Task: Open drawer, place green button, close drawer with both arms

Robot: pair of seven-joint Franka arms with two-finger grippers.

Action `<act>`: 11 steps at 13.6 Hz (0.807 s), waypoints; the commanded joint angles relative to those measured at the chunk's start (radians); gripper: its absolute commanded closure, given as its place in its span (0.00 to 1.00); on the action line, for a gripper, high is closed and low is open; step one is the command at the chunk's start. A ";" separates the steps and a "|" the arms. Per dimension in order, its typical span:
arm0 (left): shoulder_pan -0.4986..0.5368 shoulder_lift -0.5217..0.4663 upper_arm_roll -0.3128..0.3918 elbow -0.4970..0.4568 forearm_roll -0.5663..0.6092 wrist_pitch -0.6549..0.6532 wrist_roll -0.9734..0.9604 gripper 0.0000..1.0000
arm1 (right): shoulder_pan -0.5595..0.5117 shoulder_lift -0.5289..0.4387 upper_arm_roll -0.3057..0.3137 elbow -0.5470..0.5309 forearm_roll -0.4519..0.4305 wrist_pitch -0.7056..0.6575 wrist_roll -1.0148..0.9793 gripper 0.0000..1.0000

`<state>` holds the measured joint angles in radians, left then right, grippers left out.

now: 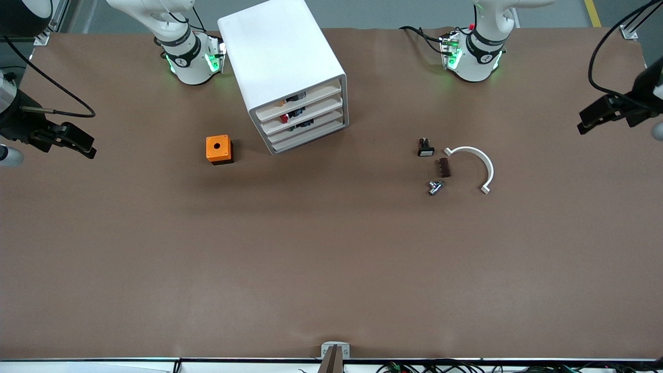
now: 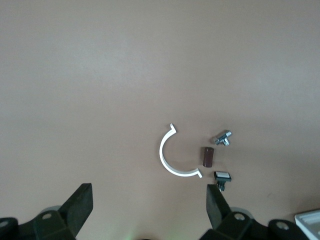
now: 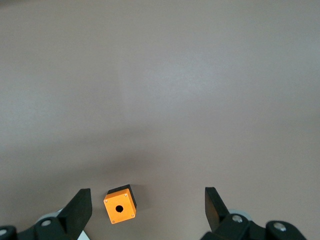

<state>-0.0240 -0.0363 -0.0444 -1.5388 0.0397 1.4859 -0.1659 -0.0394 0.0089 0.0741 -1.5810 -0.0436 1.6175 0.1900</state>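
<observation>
Risk: drawer (image 1: 306, 129) shut; spread, empty left gripper (image 1: 595, 118) and right gripper (image 1: 72, 141) may tug neighbouring identical tray.

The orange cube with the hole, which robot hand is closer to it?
The right gripper. It hangs open over the table's right-arm end, with the orange cube showing just ahead of it in its wrist view. The left gripper hangs open over the left-arm end.

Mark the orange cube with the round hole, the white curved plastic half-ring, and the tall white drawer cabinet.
Orange cube (image 1: 218, 147): front view, top face beside the hole.
White half-ring (image 1: 487, 167): front view, middle of its arc.
White cabinet (image 1: 277, 52): front view, top panel.
</observation>
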 commanded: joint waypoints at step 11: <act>0.030 -0.079 -0.086 -0.124 -0.014 0.031 0.029 0.00 | -0.001 -0.010 0.001 0.006 0.019 -0.014 -0.004 0.00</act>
<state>-0.0138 -0.0862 -0.1136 -1.6339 0.0397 1.4992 -0.1594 -0.0387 0.0088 0.0744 -1.5809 -0.0435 1.6173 0.1900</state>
